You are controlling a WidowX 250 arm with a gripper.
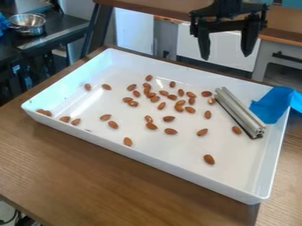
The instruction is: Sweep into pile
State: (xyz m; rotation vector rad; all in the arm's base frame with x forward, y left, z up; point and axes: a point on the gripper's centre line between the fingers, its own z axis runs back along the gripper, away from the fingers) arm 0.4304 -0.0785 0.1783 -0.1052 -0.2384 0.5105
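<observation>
White tray [230, 187] holds scattered almonds [169, 118] and sweeper [240, 112].

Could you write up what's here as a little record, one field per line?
Surface: wooden table
Container: white tray
Contents: loose almonds, grooved metal bar
Almond layout: scattered, densest around the middle; no single pile yet
Beside bar: blue material
Robot gripper: raised near tray's far side, jaws apart, empty

Behind the gripper [226, 56], a wood-topped counter [171, 8] with white panel [221, 46] and grey drawer [282, 59]. Below it, a brown wooden table [65, 163]. Well off to one side, a shiny metal pot [28, 25] on a dark surface [54, 18].
</observation>
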